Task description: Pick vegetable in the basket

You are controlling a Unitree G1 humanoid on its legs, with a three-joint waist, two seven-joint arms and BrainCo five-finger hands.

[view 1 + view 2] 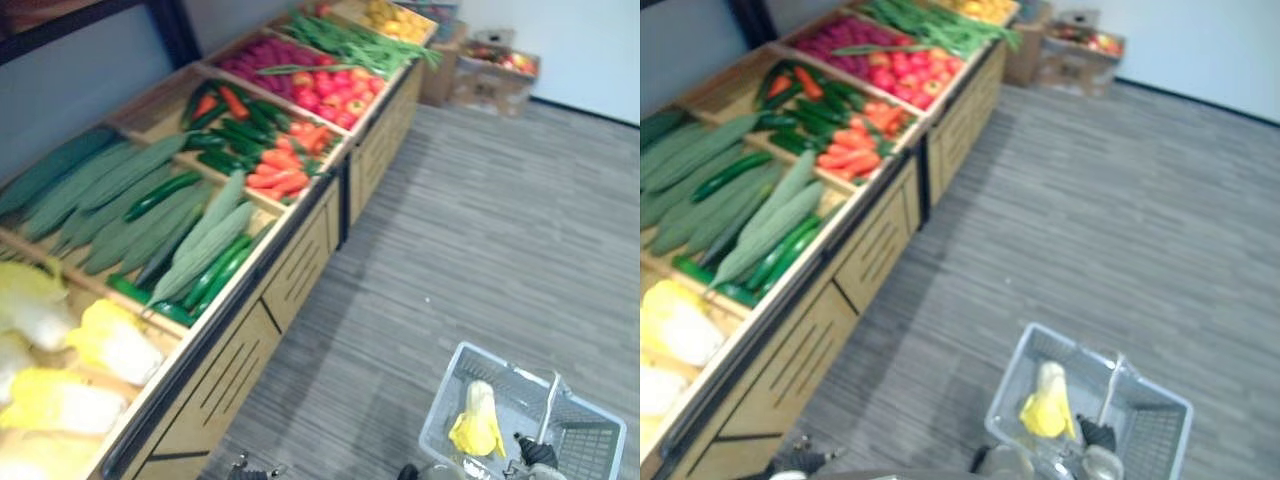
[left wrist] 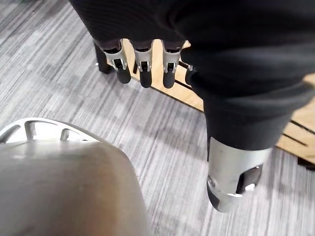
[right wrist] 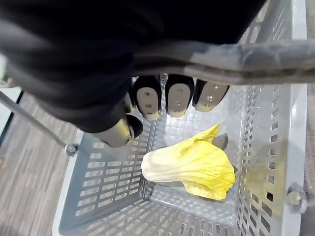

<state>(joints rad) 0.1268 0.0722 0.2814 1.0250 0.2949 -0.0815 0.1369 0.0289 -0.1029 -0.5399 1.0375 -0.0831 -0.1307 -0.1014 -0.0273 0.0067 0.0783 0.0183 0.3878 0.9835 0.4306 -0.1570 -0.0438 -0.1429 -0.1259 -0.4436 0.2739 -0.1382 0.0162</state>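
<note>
Low on the right, near the robot, a grey basket [image 1: 590,440] hangs over the striped floor [image 1: 480,230]. The right hand [image 3: 167,98] has its fingers curled round the basket's handle [image 3: 246,54]. One yellow cabbage [image 3: 197,167] lies on its side in the bottom of the basket. The left hand [image 2: 142,64] hangs above the floor beside the wooden bench [image 1: 250,350], its fingers relaxed and holding nothing. On the bench to the left lie cucumbers [image 1: 160,195] and, farther off, carrots [image 1: 280,170].
</note>
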